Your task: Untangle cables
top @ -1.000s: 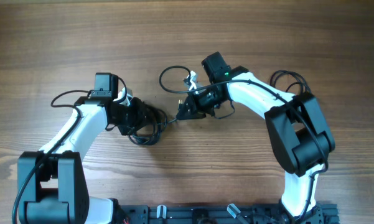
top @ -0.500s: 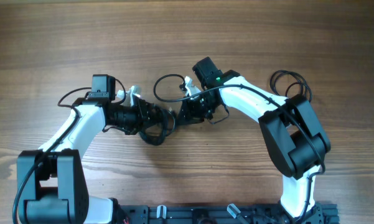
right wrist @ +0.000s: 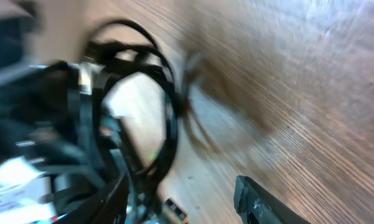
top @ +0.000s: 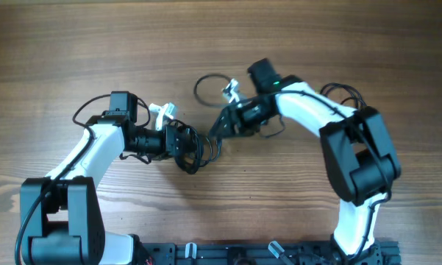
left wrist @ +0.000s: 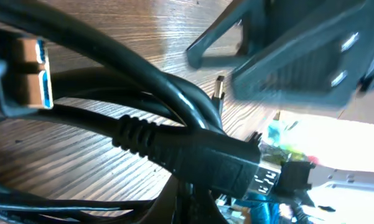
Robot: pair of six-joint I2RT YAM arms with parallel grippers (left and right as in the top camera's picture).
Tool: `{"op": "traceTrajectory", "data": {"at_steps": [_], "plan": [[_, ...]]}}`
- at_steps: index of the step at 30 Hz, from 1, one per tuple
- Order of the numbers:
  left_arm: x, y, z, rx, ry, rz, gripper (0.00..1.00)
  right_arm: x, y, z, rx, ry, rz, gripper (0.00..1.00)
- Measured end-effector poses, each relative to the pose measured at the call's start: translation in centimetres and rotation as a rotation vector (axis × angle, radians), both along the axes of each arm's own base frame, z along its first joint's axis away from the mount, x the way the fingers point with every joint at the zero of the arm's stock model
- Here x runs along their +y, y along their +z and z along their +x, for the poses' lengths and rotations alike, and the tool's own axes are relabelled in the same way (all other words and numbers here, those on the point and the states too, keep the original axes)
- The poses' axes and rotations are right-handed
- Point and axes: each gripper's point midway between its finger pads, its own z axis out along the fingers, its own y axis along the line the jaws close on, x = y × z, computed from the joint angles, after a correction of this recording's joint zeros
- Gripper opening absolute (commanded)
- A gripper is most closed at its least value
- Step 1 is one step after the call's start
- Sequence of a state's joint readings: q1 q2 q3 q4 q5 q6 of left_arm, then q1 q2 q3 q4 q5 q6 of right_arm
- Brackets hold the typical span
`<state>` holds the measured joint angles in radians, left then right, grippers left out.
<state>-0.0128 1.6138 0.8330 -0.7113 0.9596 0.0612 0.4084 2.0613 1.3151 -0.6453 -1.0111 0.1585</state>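
Left end effector (top: 178, 142) is clamped shut on the cable bundle (top: 193, 151), which sits on the tabletop (top: 73, 44). Right end effector (top: 215, 132) stands just beside the bundle on the opposite side, fingers apart, holding nothing.

Hazard: closing on several strands at once and pulling away from the bundle would probably tighten the tangle.

Hazard: a plug (left wrist: 31, 84) in the bundle may snag inside a coil, dragging the bundle out of the left grip.

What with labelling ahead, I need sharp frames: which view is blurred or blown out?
Overhead: sharp and evenly lit, cables easy to read. Left wrist: cables very close and mostly sharp, but a blown-out white patch at lower right. Right wrist: motion blur throughout, cables smeared, wood grain streaked.
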Motion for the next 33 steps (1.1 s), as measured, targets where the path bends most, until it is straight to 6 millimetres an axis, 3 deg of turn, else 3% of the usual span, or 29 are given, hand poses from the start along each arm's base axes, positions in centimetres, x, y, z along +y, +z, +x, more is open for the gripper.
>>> {"op": "traceTrajectory", "data": {"at_steps": [2,5,9,13,19,23,29,33], "plan": [[0.0,0.0,0.0,-0.027,-0.019,0.001,0.04,-0.7,1.1,0.7,0.014,-0.018,0.073,0.57],[0.0,0.0,0.0,-0.068,-0.049,0.003,0.04,-0.1,1.9,0.3,0.023,0.003,0.122,0.57],[0.0,0.0,-0.1,-0.102,-0.073,0.004,0.04,1.9,2.4,-1.7,0.007,0.085,0.164,0.57],[0.0,0.0,-0.1,-0.110,-0.081,0.004,0.04,3.8,2.8,-2.3,-0.057,0.141,0.202,0.56],[-1.2,0.1,-0.8,-0.111,-0.129,-0.003,0.04,5.4,2.6,-2.9,-0.089,0.166,0.189,0.31],[-2.4,0.0,-1.7,-0.107,-0.178,-0.003,0.04,5.6,2.0,-2.5,-0.091,0.139,0.143,0.07],[-2.3,-0.6,-1.8,-0.104,-0.187,0.031,0.04,5.3,1.0,-2.0,-0.098,0.110,0.079,0.04],[-1.8,-1.3,-1.8,-0.083,-0.178,0.081,0.04,3.4,-1.0,-0.7,-0.110,0.050,-0.058,0.04]]}}
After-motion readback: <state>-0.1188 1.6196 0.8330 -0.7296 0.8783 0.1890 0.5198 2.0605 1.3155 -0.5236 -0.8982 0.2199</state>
